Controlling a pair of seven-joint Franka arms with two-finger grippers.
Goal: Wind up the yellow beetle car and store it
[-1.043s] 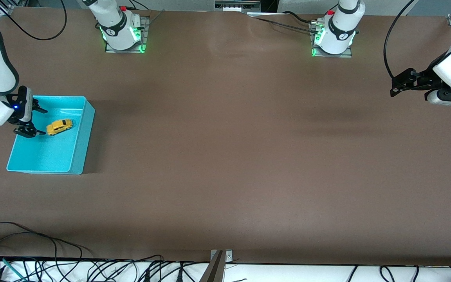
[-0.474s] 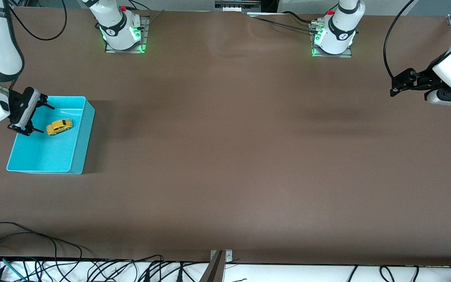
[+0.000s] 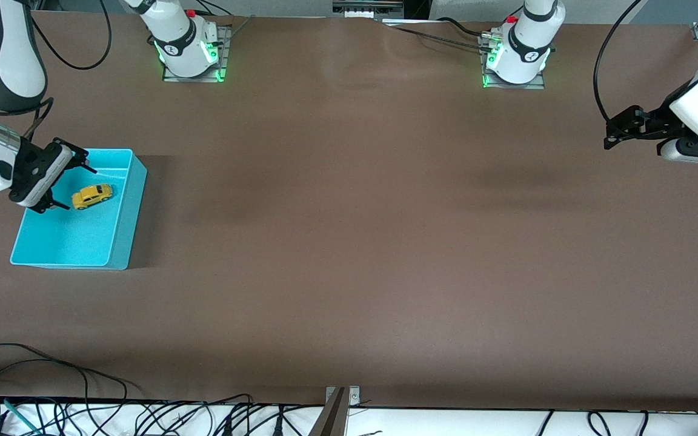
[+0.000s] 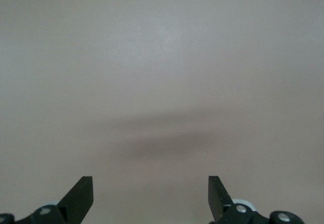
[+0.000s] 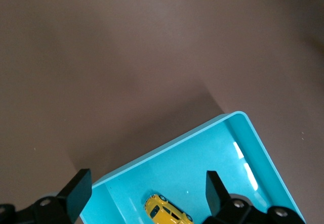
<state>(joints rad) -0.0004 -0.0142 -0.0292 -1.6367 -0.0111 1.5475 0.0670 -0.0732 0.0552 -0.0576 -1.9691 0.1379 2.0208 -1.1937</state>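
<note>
Now the yellow beetle car [image 3: 92,196] sits on its wheels inside the turquoise bin [image 3: 125,236], in the part of it farther from the front camera, at the right arm's end of the table. It is a small rounded thing, glossy yellow-orange with dark windows; my right wrist view catches it too [image 5: 166,212], low between my fingers. The bin is smooth moulded plastic, rectangular with rounded corners and thin upright walls, and a streak of light glints on one wall. Under everything lies the table [image 3: 349,242], a matte brown surface with soft shadows.

My right gripper [image 3: 65,179] hangs over the bin's outer edge, black fingers spread wide with nothing between them, apart from the car. My left gripper [image 3: 609,134] waits in the air over the left arm's end of the table, its fingers likewise wide and bare; its wrist view shows only plain brown tabletop and a faint shadow past the two black tips [image 4: 81,193].

Compared with a second ago, my right gripper has drawn back and risen from beside the car, and its wrist has turned so the fingers now point more across the bin. The car and bin lie where they did, and my left arm has not shifted.
</note>
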